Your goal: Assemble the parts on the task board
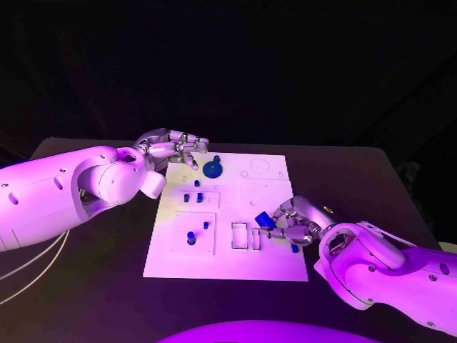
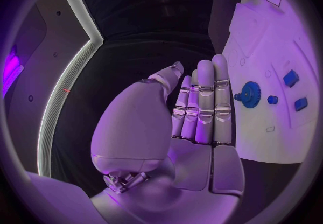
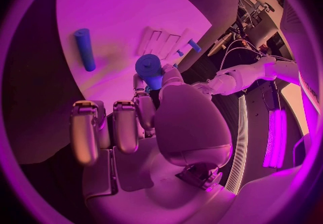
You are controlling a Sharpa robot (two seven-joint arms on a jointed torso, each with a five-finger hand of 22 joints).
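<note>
The silver many-fingered right hand point(image 1: 293, 223) is pinching a small blue cylindrical part point(image 1: 261, 217) between its thumb and a finger, holding it just above the lower right area of the white rectangular task board point(image 1: 265, 264). In the right wrist view that hand point(image 3: 145, 121) is gripping the same blue part point(image 3: 148, 66) at its fingertips, with the board lying beyond it. Directly on the board side of the held part, the pair of narrow rectangular slots point(image 1: 246, 236) is sitting near the fingers, their long axes running toward the robot. The next move probably turns on lining the part up with one of these slots, though how the part is turned in the grip is hard to judge here.

A loose blue cylindrical peg point(image 3: 85, 49) is lying flat on the board, apart from the hand.

The silver left hand point(image 1: 173, 149) is hovering at the board's far left corner, fingers straight and together, holding nothing, just beside the round blue gear point(image 1: 213, 169). The right hand is clearly nearer the slots.
</note>
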